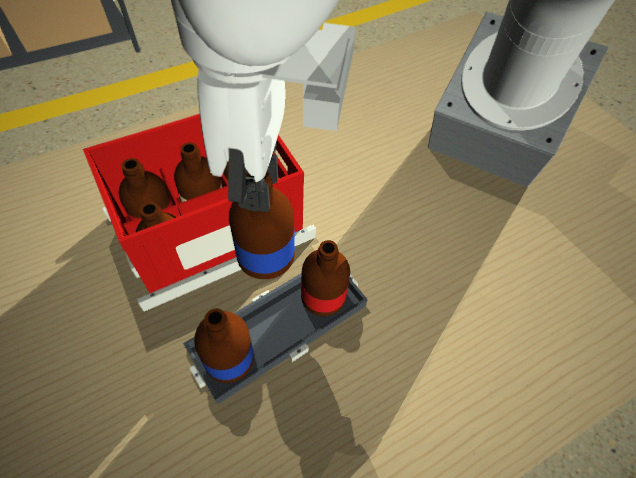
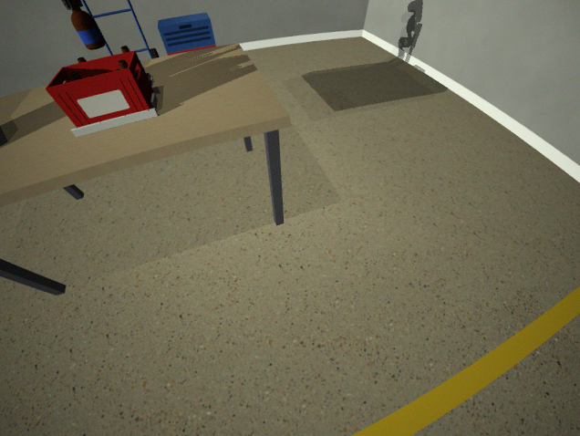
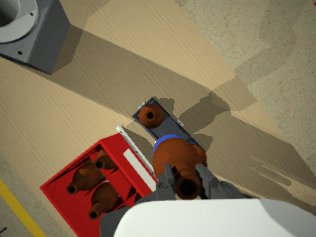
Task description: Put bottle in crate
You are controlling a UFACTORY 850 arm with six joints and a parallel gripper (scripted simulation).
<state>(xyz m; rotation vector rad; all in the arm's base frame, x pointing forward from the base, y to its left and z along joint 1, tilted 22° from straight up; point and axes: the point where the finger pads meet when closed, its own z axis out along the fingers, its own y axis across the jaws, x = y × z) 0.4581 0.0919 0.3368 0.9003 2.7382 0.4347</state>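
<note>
My gripper (image 1: 250,191) is shut on the neck of a brown bottle with a blue band (image 1: 262,236). The bottle hangs upright high above the table, over the crate's near right corner. It also shows in the wrist view (image 3: 178,160) and in the exterior view (image 2: 87,28). The red crate (image 1: 192,205) holds more than three brown bottles (image 1: 141,189); its near right slot is hidden behind the held bottle. The grey tray (image 1: 277,336) holds a blue-banded bottle (image 1: 222,345) at its left end and a red-banded bottle (image 1: 324,277) at its right end.
The arm's grey base block (image 1: 514,102) stands at the back right of the table. A blue toolbox (image 2: 186,31) and a blue rack stand beyond the table. The table's edge runs close behind the crate (image 2: 100,91).
</note>
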